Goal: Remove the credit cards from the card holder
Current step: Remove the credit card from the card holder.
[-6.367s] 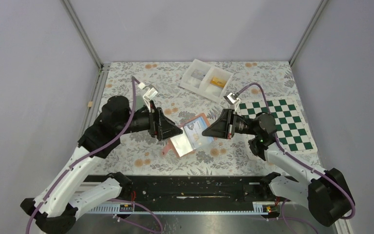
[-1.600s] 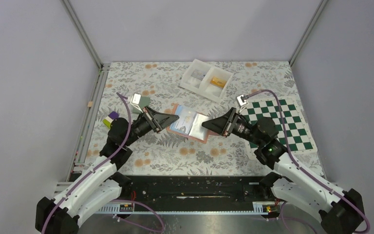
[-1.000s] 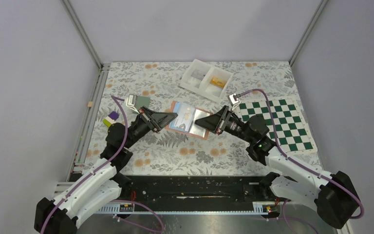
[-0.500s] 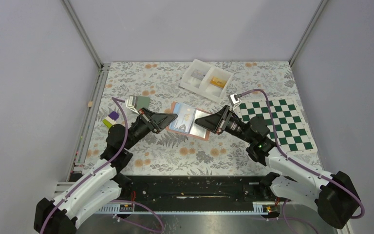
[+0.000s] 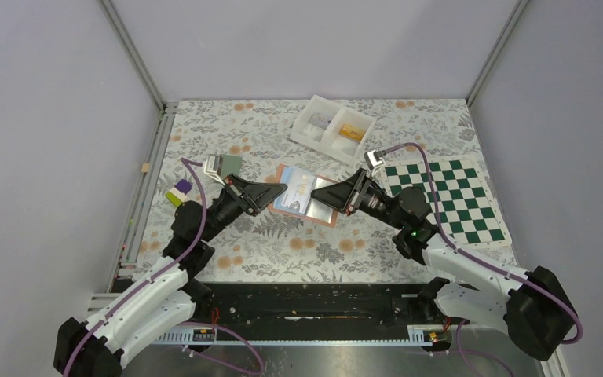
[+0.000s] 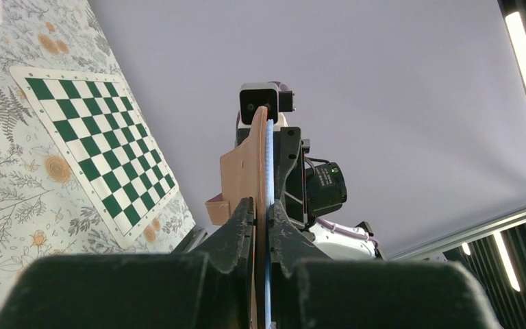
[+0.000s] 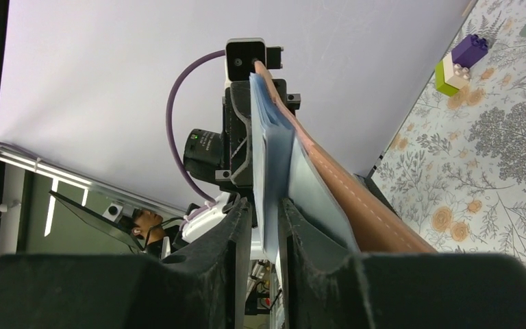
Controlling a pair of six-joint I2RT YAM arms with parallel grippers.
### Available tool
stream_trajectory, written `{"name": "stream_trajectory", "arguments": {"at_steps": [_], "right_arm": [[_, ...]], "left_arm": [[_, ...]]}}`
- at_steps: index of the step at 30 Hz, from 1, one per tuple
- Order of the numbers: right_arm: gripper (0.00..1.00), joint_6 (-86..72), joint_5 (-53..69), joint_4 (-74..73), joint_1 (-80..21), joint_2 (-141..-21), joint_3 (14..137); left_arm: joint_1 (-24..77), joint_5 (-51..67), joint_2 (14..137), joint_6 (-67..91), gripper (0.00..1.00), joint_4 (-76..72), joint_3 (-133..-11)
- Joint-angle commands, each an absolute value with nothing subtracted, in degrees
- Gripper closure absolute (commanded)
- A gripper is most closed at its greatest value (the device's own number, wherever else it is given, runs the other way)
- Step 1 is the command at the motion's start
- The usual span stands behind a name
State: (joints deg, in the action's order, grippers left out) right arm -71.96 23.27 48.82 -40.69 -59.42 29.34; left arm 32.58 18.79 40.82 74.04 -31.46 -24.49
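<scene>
Over floral table [image 5: 283,243], card holder [image 5: 302,192] is spanning left-right between claws, left claw [image 5: 281,188] clamping its left edge, right claw [image 5: 319,195] part open around its cards.

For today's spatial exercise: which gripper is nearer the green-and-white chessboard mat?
Right. The right gripper is part open around the cards on the holder's side facing the chessboard mat; the left gripper clamps the opposite edge, farther away.
</scene>
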Motion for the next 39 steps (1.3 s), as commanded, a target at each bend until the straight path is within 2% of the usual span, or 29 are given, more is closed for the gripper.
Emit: {"name": "stream_trajectory", "arguments": {"at_steps": [1, 8, 16, 25, 30, 32, 35, 38, 39], "right_arm": [[0.74, -72.8, 23.2, 54.6, -41.5, -60.5, 30.5], [0.81, -73.1, 22.9, 55.9, -41.7, -61.2, 30.4], [0.8, -74.8, 23.7, 60.5, -41.9, -63.5, 30.2], [0.79, -76.1, 21.9, 63.6, -41.8, -62.7, 28.4], [0.91, -75.2, 22.0, 62.5, -41.9, -62.1, 28.5], [0.89, -75.0, 22.0, 62.2, -41.9, -62.3, 28.6], [0.75, -75.1, 22.1, 61.8, -41.9, -62.4, 28.9], [0.77, -74.2, 22.3, 57.8, -41.9, -62.3, 29.9], [0.84, -73.8, 22.3, 57.2, -41.9, -62.3, 30.1]], "left_arm": [[33.4, 17.8, 40.0, 75.9, 1.0, -37.2, -24.1], [33.7, 18.1, 40.5, 76.3, 1.0, -37.8, -23.9], [34.2, 18.2, 41.4, 76.8, 1.0, -38.1, -24.0], [34.3, 16.5, 39.1, 72.3, 1.0, -30.9, -25.1], [34.3, 17.0, 39.5, 71.9, 1.0, -30.5, -25.3], [34.3, 17.4, 39.9, 71.9, 1.0, -30.4, -25.5], [34.4, 18.0, 40.4, 71.7, 1.0, -29.9, -25.9], [34.8, 18.6, 41.0, 70.7, 1.0, -28.4, -26.8], [34.9, 18.8, 41.2, 70.2, 1.0, -27.8, -27.1]]}}
